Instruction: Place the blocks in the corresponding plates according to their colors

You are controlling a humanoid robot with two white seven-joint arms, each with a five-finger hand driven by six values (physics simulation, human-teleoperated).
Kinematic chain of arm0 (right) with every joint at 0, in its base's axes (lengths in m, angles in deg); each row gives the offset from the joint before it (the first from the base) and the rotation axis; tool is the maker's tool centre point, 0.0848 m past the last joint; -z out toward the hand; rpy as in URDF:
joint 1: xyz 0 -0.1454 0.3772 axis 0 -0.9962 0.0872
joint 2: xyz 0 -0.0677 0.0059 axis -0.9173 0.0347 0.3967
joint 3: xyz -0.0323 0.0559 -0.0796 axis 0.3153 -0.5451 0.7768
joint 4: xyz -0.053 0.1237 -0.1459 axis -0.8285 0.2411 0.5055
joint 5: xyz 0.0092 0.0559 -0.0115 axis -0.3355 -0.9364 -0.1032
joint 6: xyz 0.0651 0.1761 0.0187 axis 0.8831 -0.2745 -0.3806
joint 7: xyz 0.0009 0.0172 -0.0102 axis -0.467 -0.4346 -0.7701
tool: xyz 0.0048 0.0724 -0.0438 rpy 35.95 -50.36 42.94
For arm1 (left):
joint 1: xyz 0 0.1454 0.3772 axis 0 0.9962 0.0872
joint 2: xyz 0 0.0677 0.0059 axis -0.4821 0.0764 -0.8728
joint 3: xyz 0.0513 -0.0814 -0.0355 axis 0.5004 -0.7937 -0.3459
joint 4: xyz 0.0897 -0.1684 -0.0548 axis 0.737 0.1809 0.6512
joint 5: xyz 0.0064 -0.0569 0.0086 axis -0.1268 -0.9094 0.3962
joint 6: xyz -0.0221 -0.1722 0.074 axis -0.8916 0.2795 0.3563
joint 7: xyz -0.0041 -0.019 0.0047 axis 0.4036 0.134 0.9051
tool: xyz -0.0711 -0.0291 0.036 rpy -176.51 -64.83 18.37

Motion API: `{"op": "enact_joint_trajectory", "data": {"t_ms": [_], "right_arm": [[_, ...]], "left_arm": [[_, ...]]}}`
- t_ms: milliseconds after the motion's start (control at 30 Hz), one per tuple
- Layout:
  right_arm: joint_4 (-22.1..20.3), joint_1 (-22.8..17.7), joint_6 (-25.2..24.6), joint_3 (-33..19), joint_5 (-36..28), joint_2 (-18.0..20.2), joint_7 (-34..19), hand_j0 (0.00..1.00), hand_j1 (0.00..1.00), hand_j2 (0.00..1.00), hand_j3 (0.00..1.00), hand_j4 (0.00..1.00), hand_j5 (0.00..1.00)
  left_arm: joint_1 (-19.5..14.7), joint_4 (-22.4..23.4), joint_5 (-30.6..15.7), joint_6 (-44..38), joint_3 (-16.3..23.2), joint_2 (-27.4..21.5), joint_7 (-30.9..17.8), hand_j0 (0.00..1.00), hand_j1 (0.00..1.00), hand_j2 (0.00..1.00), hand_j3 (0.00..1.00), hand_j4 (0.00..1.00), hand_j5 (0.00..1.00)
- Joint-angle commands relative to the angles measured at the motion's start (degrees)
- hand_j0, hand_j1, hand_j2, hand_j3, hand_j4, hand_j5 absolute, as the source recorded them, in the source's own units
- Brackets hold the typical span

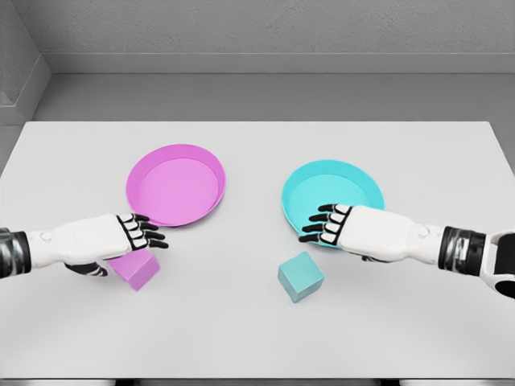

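A pink plate (175,185) lies left of the table's middle and a cyan plate (331,186) right of it. The pink block (137,269) sits in front of the pink plate, partly under my left hand (145,232), whose fingers are spread above its top edge without holding it. The cyan block (300,277) stands in front of the cyan plate. My right hand (322,225) hovers over the near rim of the cyan plate, just behind and right of the cyan block, fingers relaxed and empty.
The white table (257,338) fills most of the view, its front edge near the bottom of the picture. A grey floor and wall lie beyond its far edge.
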Motion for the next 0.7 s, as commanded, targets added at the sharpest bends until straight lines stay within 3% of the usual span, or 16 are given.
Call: {"op": "enact_joint_trajectory", "data": {"t_ms": [0,67,667], "right_arm": [[-0.02,0.0,-0.1,0.73,1.66,-0.99,-0.23,1.0,1.0,1.0,1.0,1.0,1.0],[-0.02,-0.09,-0.1,1.17,1.75,-2.22,-3.75,1.0,1.0,1.0,1.0,1.0,1.0],[-0.11,0.35,-0.1,4.95,5.0,-5.21,-4.19,1.0,1.0,1.0,1.0,1.0,1.0]], "left_arm": [[0.0,0.48,-0.29,-0.05,0.39,0.49,-0.06,1.0,1.0,1.0,1.0,1.0,1.0],[0.09,0.48,-0.29,-0.05,0.74,0.5,-0.24,1.0,1.0,1.0,1.0,1.0,1.0],[0.0,2.94,-0.29,-0.05,1.62,1.64,-0.33,1.0,1.0,1.0,1.0,1.0,1.0]]}}
